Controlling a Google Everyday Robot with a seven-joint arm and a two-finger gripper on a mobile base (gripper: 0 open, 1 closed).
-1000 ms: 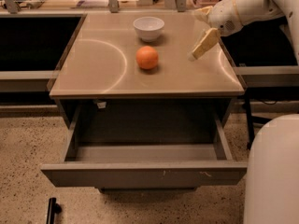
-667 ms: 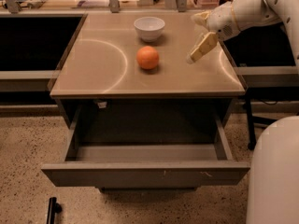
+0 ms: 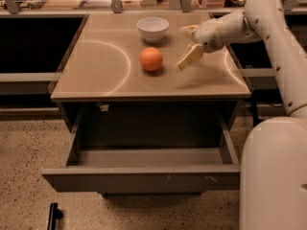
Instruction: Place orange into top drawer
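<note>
The orange (image 3: pixel 151 59) is seen on the bench (image 3: pixel 96 68) near the bowl (image 3: pixel 152 28). The claw (image 3: pixel 188 43) is held apart, empty, beside it. If closed off-centre, the orange could be knocked rolling, or dropped short of the open drawer (image 3: pixel 144 178).

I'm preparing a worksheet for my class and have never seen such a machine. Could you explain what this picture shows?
This is a white robot arm ending in a two-fingered claw. A single camera looks down at it from in front of a cabinet. On the cabinet top sit an orange and, behind it, a white bowl. The claw hovers open just to the right of the orange, holding nothing. Below, the top drawer is pulled out.
</note>
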